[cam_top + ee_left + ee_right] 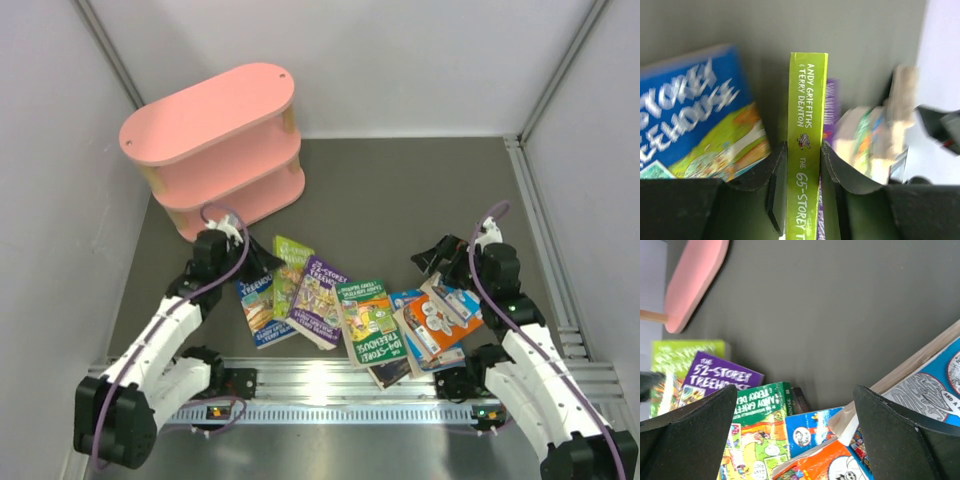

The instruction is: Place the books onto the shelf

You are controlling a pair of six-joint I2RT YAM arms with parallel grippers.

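Your left gripper (804, 150) clamps the green book (807, 90) spine-up in narrow jaws, its long axis running across them, nearer the shelf (215, 140) than your right gripper (795, 390), which stands wide and empty.

- A robot lab test cell.
- Plain white panel walls (400, 60) box in a dark grey table (420, 190).
- Two white robot arms, the left arm (165, 335) and the right arm (535, 365), trailing purple cables (243, 255), are bolted to an aluminium rail (330, 375) at its near edge.
- A pink shelf (205, 115) and loose books (368, 315) sit on the table.
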